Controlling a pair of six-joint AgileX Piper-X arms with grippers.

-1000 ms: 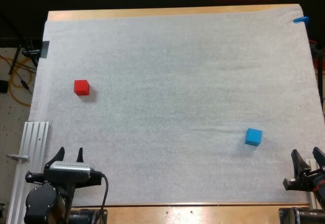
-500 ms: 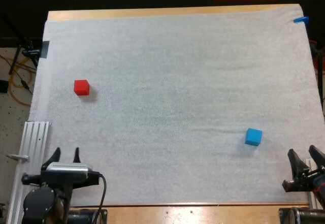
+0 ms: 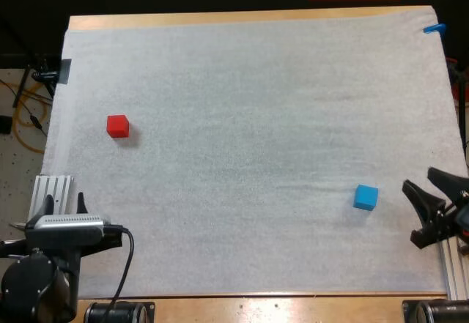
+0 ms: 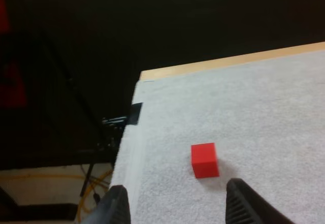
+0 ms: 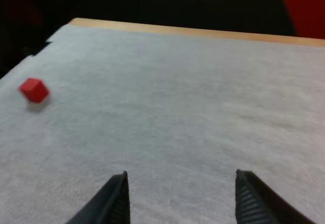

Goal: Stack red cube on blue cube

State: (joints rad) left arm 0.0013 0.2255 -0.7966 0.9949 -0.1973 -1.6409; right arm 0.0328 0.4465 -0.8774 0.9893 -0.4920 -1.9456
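The red cube rests on the white mat at the left, and the left wrist view has this red cube just ahead of my fingers. Far to the right lies the blue cube. My left gripper stands open at the mat's near left corner, well short of the red cube. My right gripper is open just right of the blue cube, apart from it. From the right wrist the red cube lies far across the mat.
A ribbed aluminium rail runs along the mat's near left edge beside my left arm. The table's wooden edge bounds the far side. Bare mat spreads between the two cubes.
My left gripper has shifted left and up toward the rail. My right gripper has moved up the right edge and turned toward the blue cube. Both cubes have stayed put.
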